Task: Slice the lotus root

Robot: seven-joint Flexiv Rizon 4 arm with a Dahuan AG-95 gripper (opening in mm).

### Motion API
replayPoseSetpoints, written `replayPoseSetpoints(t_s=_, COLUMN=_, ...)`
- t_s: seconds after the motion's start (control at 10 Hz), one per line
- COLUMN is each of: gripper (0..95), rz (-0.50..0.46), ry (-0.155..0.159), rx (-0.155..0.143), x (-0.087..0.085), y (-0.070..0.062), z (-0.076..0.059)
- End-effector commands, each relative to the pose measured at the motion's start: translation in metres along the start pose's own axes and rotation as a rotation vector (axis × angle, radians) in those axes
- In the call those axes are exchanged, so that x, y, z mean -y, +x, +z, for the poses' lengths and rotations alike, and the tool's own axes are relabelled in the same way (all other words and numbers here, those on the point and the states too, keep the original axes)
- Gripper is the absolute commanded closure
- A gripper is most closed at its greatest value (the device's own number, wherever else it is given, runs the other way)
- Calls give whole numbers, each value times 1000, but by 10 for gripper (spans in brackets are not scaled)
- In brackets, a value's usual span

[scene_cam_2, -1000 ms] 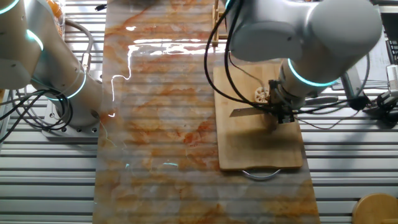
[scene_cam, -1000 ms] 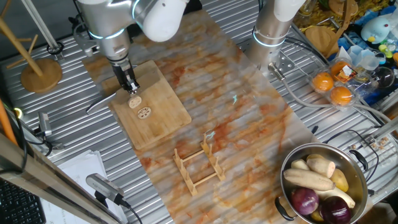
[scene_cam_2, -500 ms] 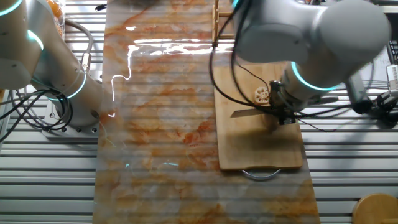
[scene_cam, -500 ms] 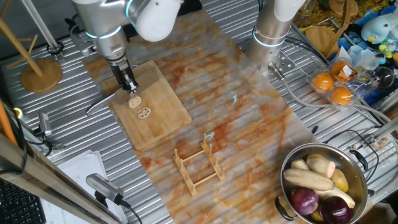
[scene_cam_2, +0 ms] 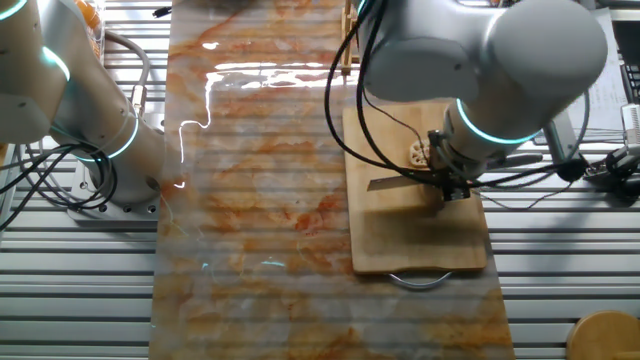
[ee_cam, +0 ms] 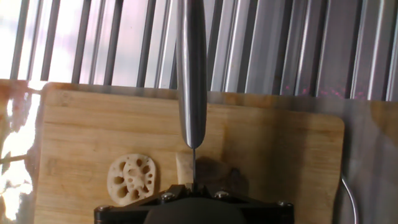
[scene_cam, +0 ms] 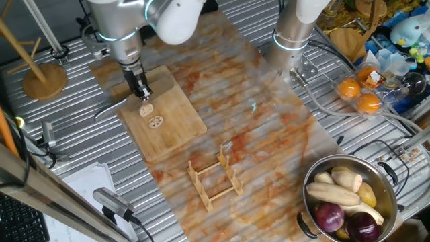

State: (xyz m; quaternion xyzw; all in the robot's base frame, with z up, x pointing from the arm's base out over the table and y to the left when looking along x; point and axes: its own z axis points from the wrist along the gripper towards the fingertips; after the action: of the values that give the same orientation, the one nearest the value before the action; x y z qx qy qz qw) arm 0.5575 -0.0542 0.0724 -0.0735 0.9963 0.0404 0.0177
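End effector point(scene_cam: 142, 93) clamped on knife point(ee_cam: 191, 74), blade edge-on straight ahead. Lotus root point(ee_cam: 185, 169) on cutting board point(ee_cam: 280, 162), directly under blade; cut slices point(ee_cam: 131, 179) just left of it.

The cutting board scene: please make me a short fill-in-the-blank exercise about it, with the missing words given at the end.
1. The gripper holds a ____ above the cutting board.
2. The lotus root slices lie on the ____ board.
3. The pot holds pale roots and two purple ____.
4. The small wooden rack on the mat holds ____.

Missing words: knife; wooden; onions; nothing
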Motion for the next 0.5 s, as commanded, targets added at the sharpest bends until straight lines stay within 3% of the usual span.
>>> replayPoseSetpoints(t_s=0.1, gripper=950, rz=-5, ry=-6, rx=-17, x=1, y=-3, z=81)
replayPoseSetpoints(t_s=0.3, gripper=950, rz=-3, ry=-3, rx=-13, x=2, y=-2, z=91)
replayPoseSetpoints(t_s=0.5, gripper=950, rz=-5, ry=-2, rx=-22, x=2, y=-3, z=89)
